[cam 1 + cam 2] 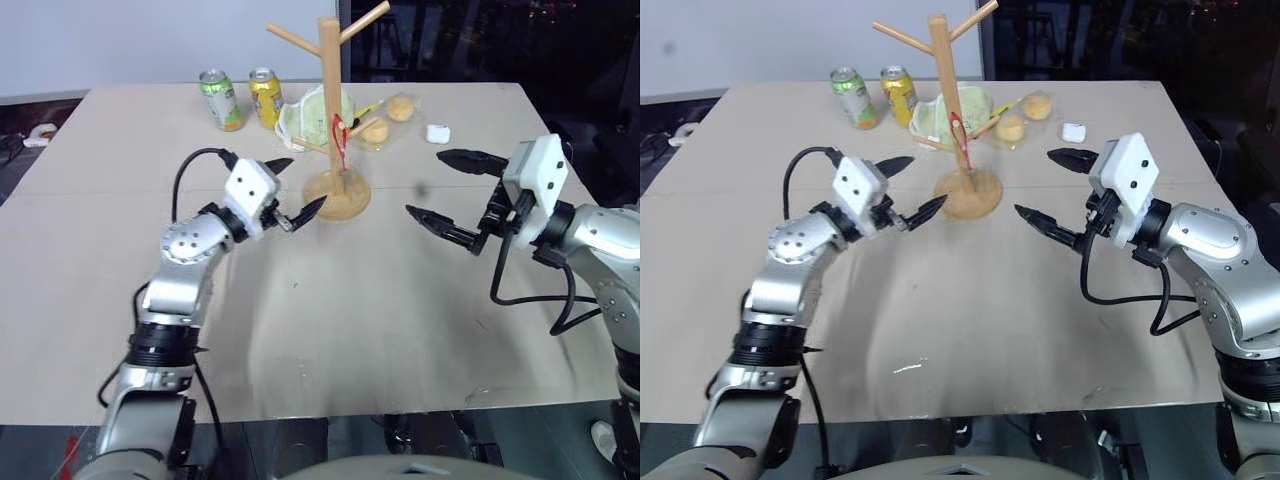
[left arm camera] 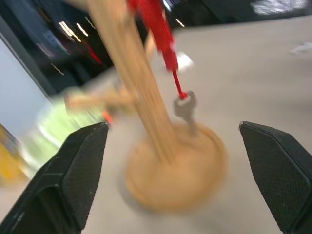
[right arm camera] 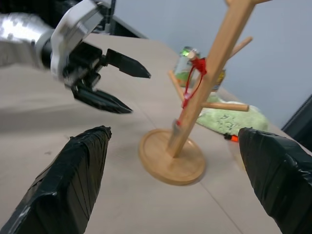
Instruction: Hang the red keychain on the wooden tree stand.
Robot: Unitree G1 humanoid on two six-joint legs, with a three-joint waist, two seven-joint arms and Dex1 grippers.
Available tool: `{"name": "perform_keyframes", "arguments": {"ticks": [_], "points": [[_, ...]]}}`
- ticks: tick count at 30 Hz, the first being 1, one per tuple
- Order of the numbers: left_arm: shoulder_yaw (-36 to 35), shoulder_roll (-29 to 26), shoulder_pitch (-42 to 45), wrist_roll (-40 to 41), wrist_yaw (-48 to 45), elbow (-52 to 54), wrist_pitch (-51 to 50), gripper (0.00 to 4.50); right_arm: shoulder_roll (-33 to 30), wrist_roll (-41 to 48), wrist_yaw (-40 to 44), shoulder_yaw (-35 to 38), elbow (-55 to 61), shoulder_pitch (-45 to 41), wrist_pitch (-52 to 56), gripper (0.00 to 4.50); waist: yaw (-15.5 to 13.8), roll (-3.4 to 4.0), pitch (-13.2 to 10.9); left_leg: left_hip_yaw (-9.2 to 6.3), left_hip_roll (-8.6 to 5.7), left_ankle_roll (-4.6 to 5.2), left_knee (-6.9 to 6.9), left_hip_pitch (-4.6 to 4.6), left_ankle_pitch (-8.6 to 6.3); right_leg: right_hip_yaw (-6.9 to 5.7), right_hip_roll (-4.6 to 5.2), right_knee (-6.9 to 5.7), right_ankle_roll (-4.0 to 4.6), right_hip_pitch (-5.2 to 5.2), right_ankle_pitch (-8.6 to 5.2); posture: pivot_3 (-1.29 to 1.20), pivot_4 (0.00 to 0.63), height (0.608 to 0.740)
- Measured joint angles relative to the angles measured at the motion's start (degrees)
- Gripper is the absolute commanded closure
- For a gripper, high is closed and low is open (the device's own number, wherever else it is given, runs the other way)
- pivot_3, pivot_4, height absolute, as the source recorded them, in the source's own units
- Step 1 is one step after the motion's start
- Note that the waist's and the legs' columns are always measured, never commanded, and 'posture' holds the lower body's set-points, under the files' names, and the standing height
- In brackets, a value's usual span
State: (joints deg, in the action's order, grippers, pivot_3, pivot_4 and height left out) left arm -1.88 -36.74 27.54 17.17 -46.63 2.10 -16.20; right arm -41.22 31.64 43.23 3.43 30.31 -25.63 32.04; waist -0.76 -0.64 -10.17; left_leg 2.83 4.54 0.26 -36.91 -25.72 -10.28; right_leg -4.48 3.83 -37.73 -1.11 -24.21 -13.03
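Beige table (image 1: 330, 330) fills foreground; pale wall (image 1: 120, 40) behind at left, dark area (image 1: 500, 40) at right.

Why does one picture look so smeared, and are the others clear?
Left wrist view: motion blur smears the wooden tree stand and the red keychain; the black fingers stay sharp. Right wrist view: stand crisp. Eye views: evenly lit, with dark surroundings beyond the table.

No readable text, brand, number or sign anywhere. Printing on the green can (image 1: 221, 99) and the yellow can (image 1: 265, 96), at about eleven o'clock on the table (image 1: 330, 330), too small to make out.
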Motion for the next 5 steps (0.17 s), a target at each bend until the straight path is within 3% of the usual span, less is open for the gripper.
{"name": "perform_keyframes", "arguments": {"ticks": [5], "points": [[-3.08, -13.64, 3.60, 9.97, -10.04, 2.70, -19.13, 0.02, -4.56, 4.93, 4.34, 1.95, -1.15, -0.49, 3.93, 0.00, -0.05, -0.10, -0.07, -0.02, 0.00, 0.00, 0.00, -0.01, 0.00, -0.03, 0.02, 0.01, 0.21, -0.01, -0.12, 0.00, 0.150, 0.740]]}}
